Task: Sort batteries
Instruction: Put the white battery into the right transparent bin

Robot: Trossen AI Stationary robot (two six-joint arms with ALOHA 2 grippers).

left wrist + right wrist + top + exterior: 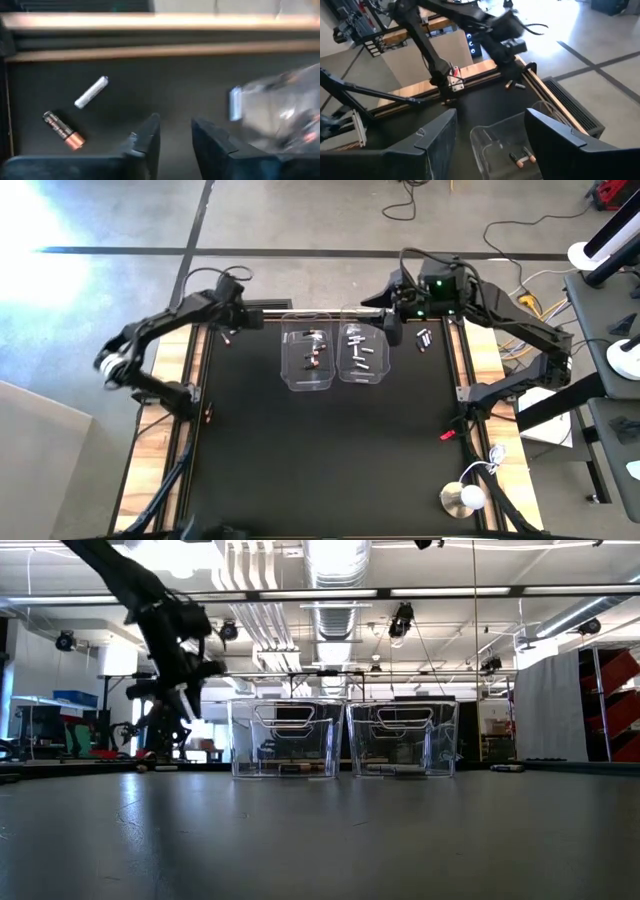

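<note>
Two clear bins stand side by side at the table's far middle. The left bin [308, 358] holds dark batteries [314, 360] and the right bin [362, 352] holds silvery batteries [358, 352]. My left gripper [175, 135] hangs open above the mat to the left of the bins, with nothing between its fingers. Below it a silvery battery [91, 92] and a dark, copper-ended battery [63, 131] lie on the mat. A pale glare [235, 104] shows blurred on a bin's wall [280, 115]. My right gripper [490, 130] is open, high above the right bin's far right corner.
A few loose batteries [424, 338] lie on the mat to the right of the bins. Wooden rails [172, 370] run along the mat's left and right sides. A white round object [462, 498] sits at the near right. The near half of the mat [320, 460] is bare.
</note>
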